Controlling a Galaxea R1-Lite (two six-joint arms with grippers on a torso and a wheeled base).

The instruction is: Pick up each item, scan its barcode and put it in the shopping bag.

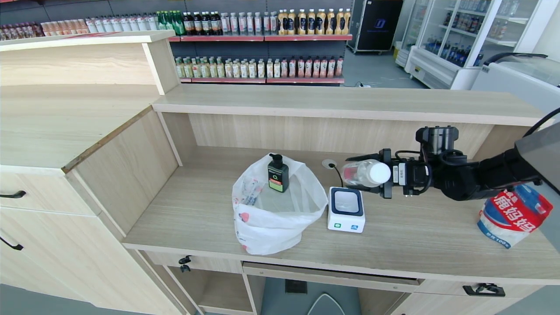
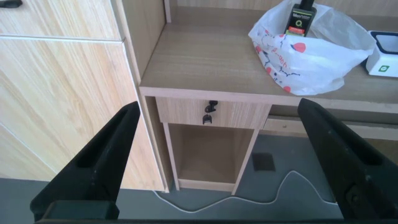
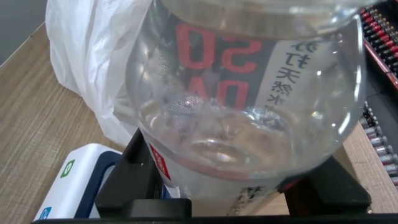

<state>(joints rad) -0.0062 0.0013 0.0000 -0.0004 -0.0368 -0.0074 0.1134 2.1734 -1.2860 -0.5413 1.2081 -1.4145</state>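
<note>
My right gripper [image 1: 379, 173] is shut on a clear water bottle [image 1: 364, 173] with a white cap, held on its side just above and behind the white barcode scanner [image 1: 346, 209]. In the right wrist view the bottle [image 3: 249, 99] hangs over the scanner [image 3: 78, 183]. The white shopping bag [image 1: 273, 210] stands open left of the scanner, with a dark pump bottle [image 1: 278, 174] upright inside it. My left gripper [image 2: 217, 162] hangs open in front of the counter's front left corner, with the bag [image 2: 311, 50] farther off.
A red, white and blue packet [image 1: 514, 214] lies at the counter's right end. A raised shelf and back wall border the counter. A cable runs from the scanner to a hole [image 1: 329, 163] in the counter. Drawers [image 2: 211, 113] sit under the front edge.
</note>
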